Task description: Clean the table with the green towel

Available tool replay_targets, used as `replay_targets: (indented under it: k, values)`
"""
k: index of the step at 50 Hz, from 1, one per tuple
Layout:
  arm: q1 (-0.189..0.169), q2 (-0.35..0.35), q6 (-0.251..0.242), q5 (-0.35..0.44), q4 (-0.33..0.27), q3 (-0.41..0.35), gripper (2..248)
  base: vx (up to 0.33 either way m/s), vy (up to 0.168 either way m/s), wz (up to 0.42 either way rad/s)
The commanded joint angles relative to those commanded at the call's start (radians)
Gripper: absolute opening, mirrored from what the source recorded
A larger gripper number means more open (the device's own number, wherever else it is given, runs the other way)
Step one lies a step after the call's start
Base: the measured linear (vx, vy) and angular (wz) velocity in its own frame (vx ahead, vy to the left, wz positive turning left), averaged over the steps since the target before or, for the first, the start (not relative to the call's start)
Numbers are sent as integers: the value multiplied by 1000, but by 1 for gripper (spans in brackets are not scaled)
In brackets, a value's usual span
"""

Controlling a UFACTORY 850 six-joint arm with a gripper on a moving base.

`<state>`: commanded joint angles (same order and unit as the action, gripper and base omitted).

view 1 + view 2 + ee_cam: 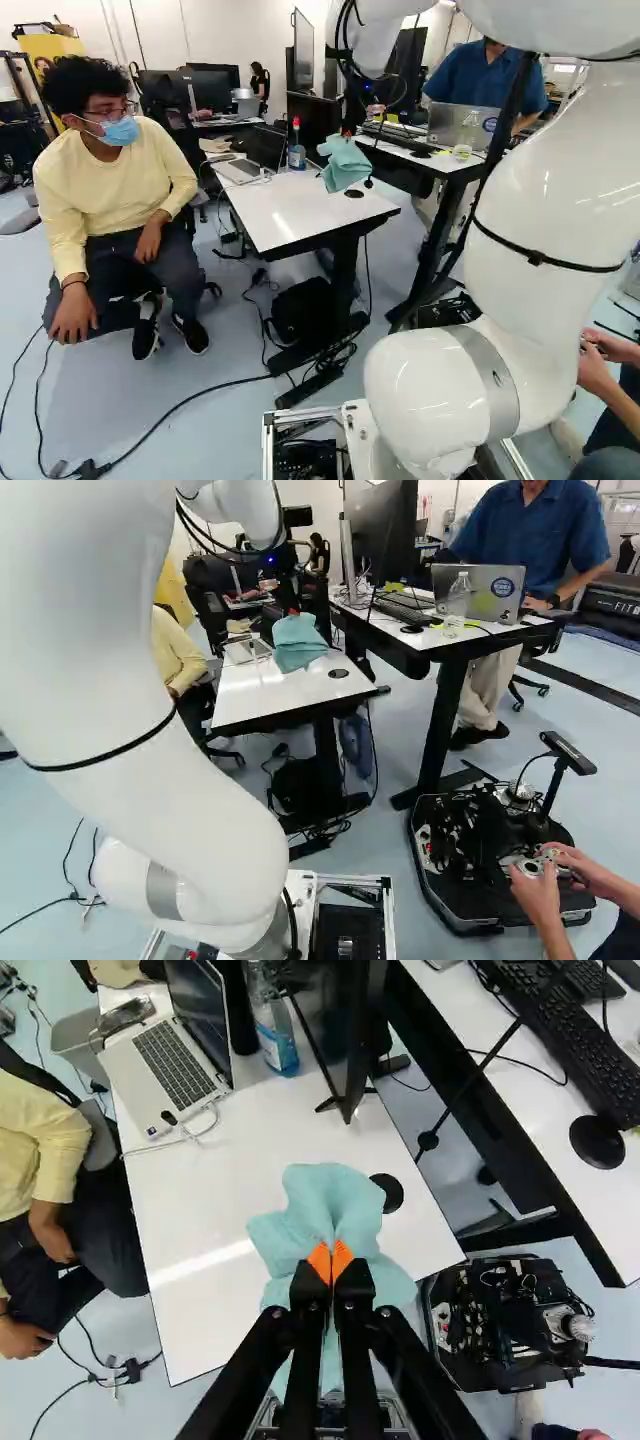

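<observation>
Your gripper (331, 1261) clamps the green towel (333, 1198) mid-cloth over the white desk (185, 1305), likely leaving loose folds for wiping.

Plain pale blue-green all over the towel (335, 1200), black on the hand (293, 611), and bright orange on its pads (319, 1260). White across the top of the counter (180, 1290), with black along its edge and one round black spot; blue in the bottle (275, 1050), with red at its cap; silver on the open laptop (205, 1098), with a grid of black keys. White on the arm (545, 220), with thin black bands and one broad grey stripe; pale blue-grey on the floor (190, 375); solid black on the mouse (598, 1142); grey on the second laptop (480, 580), with a round blue sticker.
</observation>
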<state>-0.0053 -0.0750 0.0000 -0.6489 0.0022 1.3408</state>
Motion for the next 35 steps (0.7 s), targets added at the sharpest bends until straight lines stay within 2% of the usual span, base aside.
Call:
replay_targets:
  k: [35]
  values:
    - [-40, -92, 0, 0, 0, 99, 25, 0, 0, 0]
